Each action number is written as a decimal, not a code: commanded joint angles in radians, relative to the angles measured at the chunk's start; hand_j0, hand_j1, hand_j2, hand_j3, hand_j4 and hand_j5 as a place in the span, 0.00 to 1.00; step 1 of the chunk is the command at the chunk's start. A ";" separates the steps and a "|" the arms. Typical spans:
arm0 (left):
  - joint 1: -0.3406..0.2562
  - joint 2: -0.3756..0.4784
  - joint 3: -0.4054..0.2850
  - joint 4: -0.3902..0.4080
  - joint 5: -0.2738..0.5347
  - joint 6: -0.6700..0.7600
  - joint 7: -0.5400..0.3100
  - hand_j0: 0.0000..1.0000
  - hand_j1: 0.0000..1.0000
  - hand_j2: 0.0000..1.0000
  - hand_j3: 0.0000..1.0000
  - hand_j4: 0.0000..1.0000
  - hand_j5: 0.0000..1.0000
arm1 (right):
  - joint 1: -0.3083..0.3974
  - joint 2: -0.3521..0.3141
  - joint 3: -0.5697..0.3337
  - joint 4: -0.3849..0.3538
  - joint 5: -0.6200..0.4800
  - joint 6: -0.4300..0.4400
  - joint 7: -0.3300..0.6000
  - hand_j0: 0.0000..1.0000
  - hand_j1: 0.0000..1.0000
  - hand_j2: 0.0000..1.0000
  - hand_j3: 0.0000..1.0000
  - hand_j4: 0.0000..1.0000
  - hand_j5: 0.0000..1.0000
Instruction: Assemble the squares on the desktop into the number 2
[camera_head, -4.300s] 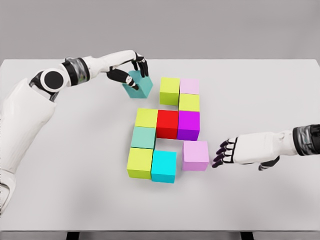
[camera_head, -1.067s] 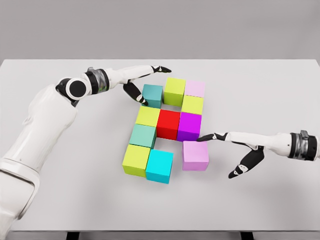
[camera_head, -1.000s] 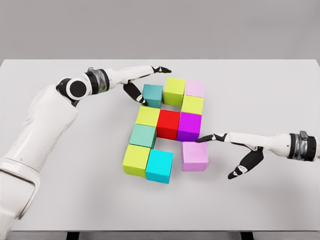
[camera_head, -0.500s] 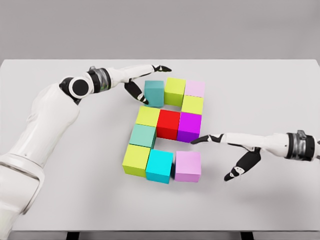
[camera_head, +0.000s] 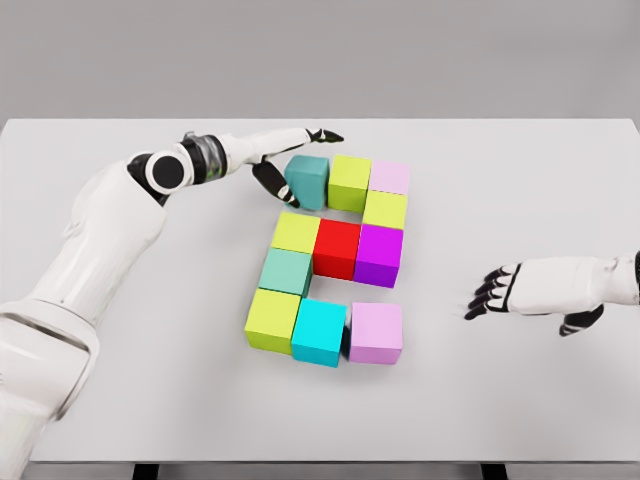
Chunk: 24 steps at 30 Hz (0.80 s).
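The left hand (camera_head: 290, 160), fingers flat and holding nothing, presses the teal cube (camera_head: 307, 181) against the top row to square it up. The cubes form a 2 mid-worktop (camera_head: 120, 400). The right hand (camera_head: 525, 290) hovers relaxed and empty near the right edge.

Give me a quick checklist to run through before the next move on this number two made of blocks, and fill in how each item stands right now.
1. Top row complete: ok. The dark teal cube sits beside the lime cube, followed by the pale pink cube.
2. Bottom row complete: ok. The lilac cube sits next to the cyan cube.
3. Cubes flush: not ok. A thin gap shows between lilac and cyan.
4. Left hand clear of the blocks: not ok. Its thumb is at the dark teal cube's left side.
5. Right hand clear: ok. It is open, apart from the blocks.
6. Middle row intact: ok, with the red cube in its centre.
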 joint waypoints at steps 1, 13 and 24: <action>0.000 -0.007 0.002 0.020 -0.001 0.002 0.001 1.00 1.00 1.00 1.00 1.00 1.00 | 0.000 0.026 -0.004 -0.011 0.077 0.003 0.000 1.00 1.00 1.00 1.00 1.00 1.00; -0.009 -0.013 0.005 0.014 -0.002 -0.002 0.001 1.00 1.00 1.00 1.00 1.00 1.00 | 0.009 0.120 0.016 -0.028 0.077 0.003 0.000 1.00 1.00 1.00 1.00 1.00 1.00; -0.023 -0.018 0.007 0.018 -0.002 -0.002 0.001 1.00 1.00 1.00 1.00 1.00 1.00 | 0.009 0.158 0.040 -0.046 0.079 0.003 0.000 1.00 1.00 1.00 1.00 1.00 1.00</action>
